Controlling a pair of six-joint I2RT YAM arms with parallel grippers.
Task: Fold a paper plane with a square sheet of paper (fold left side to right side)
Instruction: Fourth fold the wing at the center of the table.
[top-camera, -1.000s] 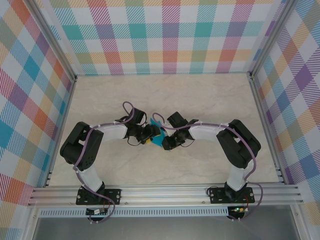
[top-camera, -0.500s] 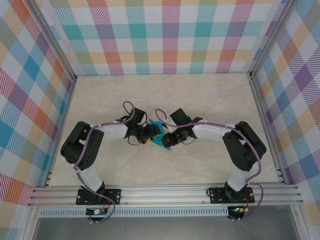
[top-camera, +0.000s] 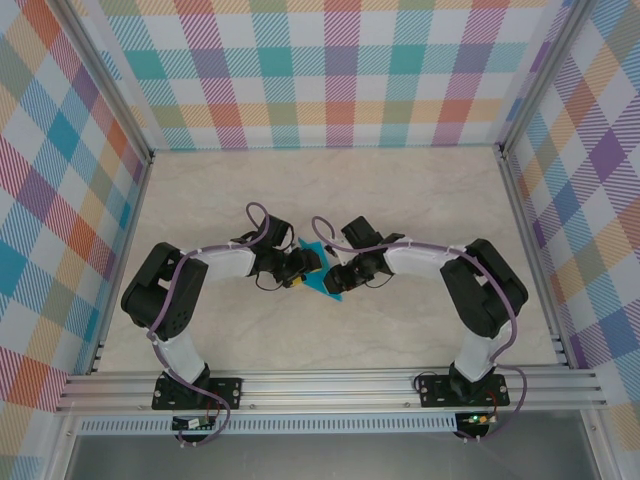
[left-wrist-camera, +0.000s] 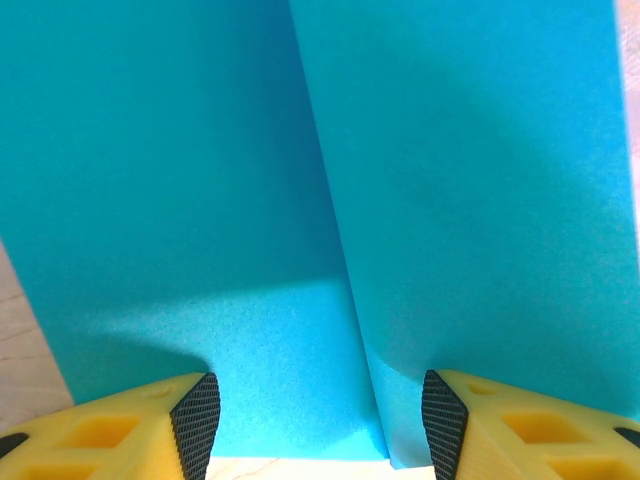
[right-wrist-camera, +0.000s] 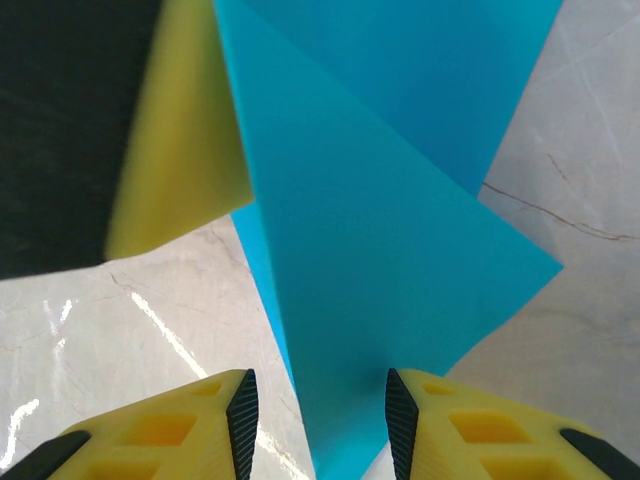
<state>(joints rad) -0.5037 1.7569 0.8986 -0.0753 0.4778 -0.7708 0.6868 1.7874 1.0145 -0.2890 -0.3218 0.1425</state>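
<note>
Checked walls (top-camera: 340, 70) enclose the pale marble surface (top-camera: 400, 200) on three sides, and an aluminium frame (top-camera: 330, 385) runs along its 6 o'clock edge. From that frame the left arm (top-camera: 200, 275) bends in from 9 o'clock and the right arm (top-camera: 440, 265) from 3 o'clock. They meet near the middle of the surface.

Between them lies the teal sheet of paper (top-camera: 318, 276), partly folded and mostly covered by the two wrists in the overhead view.

In the left wrist view the sheet (left-wrist-camera: 200, 200) has one layer overlapping another. The overlapping edge runs from 12 o'clock down to 6 o'clock. The left claw (left-wrist-camera: 318, 415) has its jaws apart over the sheet's near edge and grips nothing.

In the right wrist view the sheet (right-wrist-camera: 400, 260) shows as stacked triangular layers that narrow toward 6 o'clock. The narrow end sits between the spread jaws of the right claw (right-wrist-camera: 320, 420), and the pads do not press on it. A yellow finger of the left claw (right-wrist-camera: 180, 150) rests at 10 o'clock beside the sheet's edge.
</note>
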